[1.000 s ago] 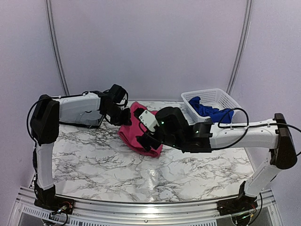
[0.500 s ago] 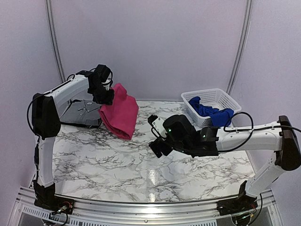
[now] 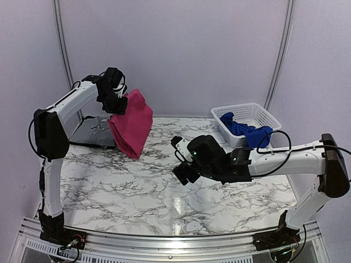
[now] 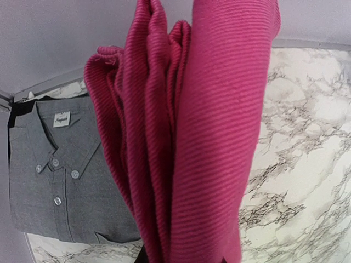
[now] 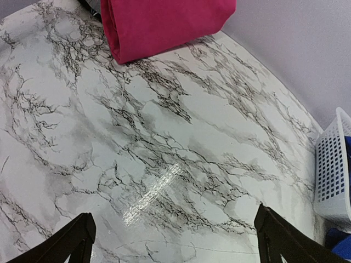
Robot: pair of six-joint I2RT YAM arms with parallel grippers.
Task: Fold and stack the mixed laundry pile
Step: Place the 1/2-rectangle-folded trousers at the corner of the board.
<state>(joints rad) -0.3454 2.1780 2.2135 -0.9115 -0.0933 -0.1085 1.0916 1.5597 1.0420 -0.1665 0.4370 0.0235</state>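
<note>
A raised left arm holds a folded magenta-pink garment (image 3: 131, 125) in the air at the far left of a white marble table (image 3: 137, 192). The left gripper (image 3: 114, 102) is clamped on the garment's top edge, and the cloth hangs down in thick ribbed folds. Whether its lower edge touches the tabletop cannot be told. Just behind it lies a folded grey button-up shirt (image 4: 55, 164), flat at the table's back left corner. The right gripper (image 5: 175, 246) hovers low over the middle of the table, jaws spread wide and holding nothing. A royal blue garment (image 3: 244, 130) sits bunched in a white mesh basket (image 3: 258, 112) at the far right, spilling over the near rim.
</note>
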